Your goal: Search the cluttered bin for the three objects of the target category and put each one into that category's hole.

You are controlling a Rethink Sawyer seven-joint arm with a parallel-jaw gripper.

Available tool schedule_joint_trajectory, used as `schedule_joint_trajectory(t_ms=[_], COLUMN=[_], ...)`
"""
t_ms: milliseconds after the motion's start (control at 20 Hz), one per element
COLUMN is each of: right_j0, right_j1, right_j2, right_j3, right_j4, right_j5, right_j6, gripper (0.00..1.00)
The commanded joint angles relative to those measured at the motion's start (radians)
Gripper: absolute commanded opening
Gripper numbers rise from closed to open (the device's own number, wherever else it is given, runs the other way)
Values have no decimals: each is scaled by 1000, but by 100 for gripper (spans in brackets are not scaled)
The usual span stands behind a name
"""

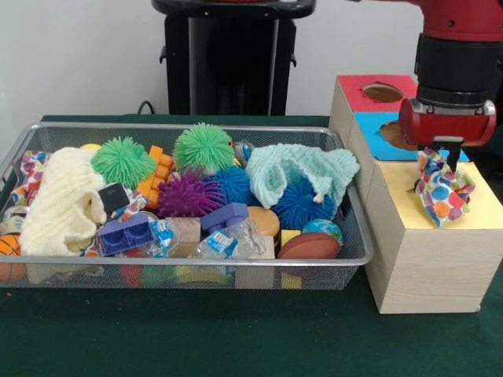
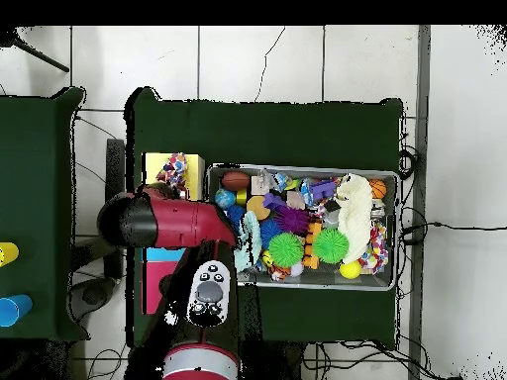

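A silver wire bin (image 1: pixel 350 236) sits at the left of the green surface (image 1: pixel 236 338), crammed with toys. At its far-left end a polka-dot cloth (image 1: pixel 31 174) is wedged against the mesh, beside a cream waffle cloth (image 1: pixel 59 208) draped over the pile. Two green spiky balls (image 1: pixel 123 161) lie toward the far side, with a purple spiky ball (image 1: pixel 189 194) and blue ones nearer the middle. A mint knitted cloth (image 1: pixel 302 169) spreads over the right half, and a small brown football (image 1: pixel 309 246) lies against the near right wall.

To the right of the bin stand three pale wooden boxes in a row: red-topped (image 1: pixel 361 93) farthest, blue-topped (image 1: pixel 377 141) in the middle, yellow-topped (image 1: pixel 479 204) nearest.

The red and black arm (image 1: pixel 456 47) comes down from above at the right, its wrist held vertical over the boxes. The pincer (image 1: pixel 453 161) points straight down and is closed on the upper edge of a second polka-dot cloth (image 1: pixel 442 192), which hangs bunched beneath it over the yellow top. Whether the cloth's lower end touches the top cannot be told. That box's hole is hidden behind the cloth.

From overhead, the arm (image 2: pixel 168 220) reaches across the boxes, and the held cloth (image 2: pixel 176 170) shows over the yellow top (image 2: pixel 153 163), just beside the bin (image 2: pixel 391 282).
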Motion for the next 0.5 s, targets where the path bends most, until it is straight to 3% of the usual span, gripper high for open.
schedule_joint_trajectory(t_ms=[50, 500], right_j0=[13, 23], right_j1=[149, 175], right_j2=[82, 69], right_j3=[116, 114], right_j4=[39, 64], right_j5=[-26, -64], right_j6=[249, 230], gripper=[0, 0])
